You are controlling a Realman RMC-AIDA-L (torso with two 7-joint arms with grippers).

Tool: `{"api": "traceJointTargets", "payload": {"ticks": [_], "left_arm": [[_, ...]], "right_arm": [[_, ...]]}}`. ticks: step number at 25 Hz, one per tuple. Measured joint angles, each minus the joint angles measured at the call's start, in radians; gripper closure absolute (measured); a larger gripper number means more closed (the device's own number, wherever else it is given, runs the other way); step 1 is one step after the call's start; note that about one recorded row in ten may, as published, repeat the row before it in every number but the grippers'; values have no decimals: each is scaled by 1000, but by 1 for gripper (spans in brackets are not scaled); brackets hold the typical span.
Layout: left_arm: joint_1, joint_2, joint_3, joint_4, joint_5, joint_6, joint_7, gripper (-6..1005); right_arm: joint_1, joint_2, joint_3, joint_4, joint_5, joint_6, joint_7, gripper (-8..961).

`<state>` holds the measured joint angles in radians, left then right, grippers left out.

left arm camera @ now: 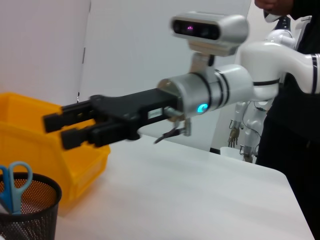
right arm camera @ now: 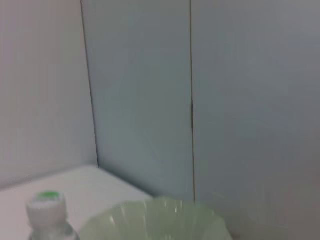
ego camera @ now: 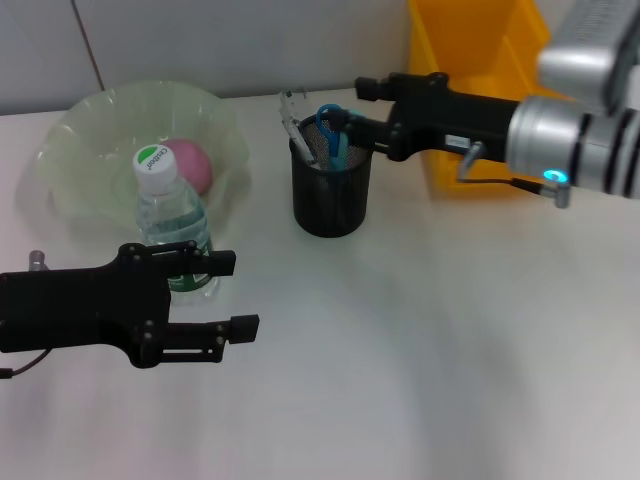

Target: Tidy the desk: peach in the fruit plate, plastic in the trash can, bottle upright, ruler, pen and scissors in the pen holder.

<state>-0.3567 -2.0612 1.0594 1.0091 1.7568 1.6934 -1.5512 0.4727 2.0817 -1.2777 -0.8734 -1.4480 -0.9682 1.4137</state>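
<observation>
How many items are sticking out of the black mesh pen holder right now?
2 clearly visible: blue-handled scissors on the side nearer the right claw, and a silvery item, likely the ruler or pen, leaning toward the fruit plate. A third may be hidden inside.

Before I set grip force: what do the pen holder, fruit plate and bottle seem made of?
Pen holder: black mesh, likely metal, see-through weave, matte. Fruit plate: translucent pale green, fluted rim, probably plastic or glass. Bottle: clear thin plastic, glossy, with a white and green cap.
</observation>
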Motion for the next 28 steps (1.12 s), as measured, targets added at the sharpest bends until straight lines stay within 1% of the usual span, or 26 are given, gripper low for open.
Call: {"api": "traceJointTargets", "payload": {"ticks": [3, 6, 9, 12, 15, 16, 18, 19, 20, 21, 22, 24, 25, 28], "left_arm": [[-4, -2, -6, -10, 0, -3, 3, 193], [-6, -1, -6, -15, 1, -6, 1, 192], [-8, -1, -6, -17, 4, -10, -11, 192], [-9, 0, -15, -17, 6, -10, -20, 192], [-9, 1, -21, -17, 6, -10, -21, 192], [-10, 1, -31, -17, 7, -9, -21, 192], [-12, 20, -45, -23, 8, -5, -38, 192], [-12, 20, -45, -23, 8, -5, -38, 192], [-15, 30, -45, -28, 8, -4, -45, 193], [-26, 49, -46, -57, 8, 0, -49, 193], [-35, 57, -50, -80, 8, 1, -40, 193], [-53, 67, -63, -135, 7, 3, -8, 193], [-66, 70, -72, -177, 8, 3, 23, 193], [-96, 76, -78, -249, 10, 2, 70, 192]], "right_arm": [[-67, -3, 31, -22, 58, -100, -12, 415], [-109, -4, 108, 10, 68, -232, -10, 407], [-143, -10, 201, 52, 59, -375, 1, 362], [-176, -27, 272, 72, 33, -496, 7, 316], [-194, -62, 313, 91, -6, -609, -10, 258], [-195, -76, 320, 97, -28, -633, -10, 231], [-189, -99, 332, 112, -80, -660, -9, 175], [-182, -111, 341, 123, -108, -671, -9, 148], [-174, -122, 347, 135, -131, -678, -8, 120], [-162, -133, 353, 152, -160, -683, -7, 119], [-150, -142, 356, 168, -177, -685, -7, 118], [-120, -154, 361, 204, -206, -687, -12, 117], [-98, -156, 362, 229, -213, -685, -24, 116], [-40, -152, 359, 283, -232, -674, -63, 117]]}}
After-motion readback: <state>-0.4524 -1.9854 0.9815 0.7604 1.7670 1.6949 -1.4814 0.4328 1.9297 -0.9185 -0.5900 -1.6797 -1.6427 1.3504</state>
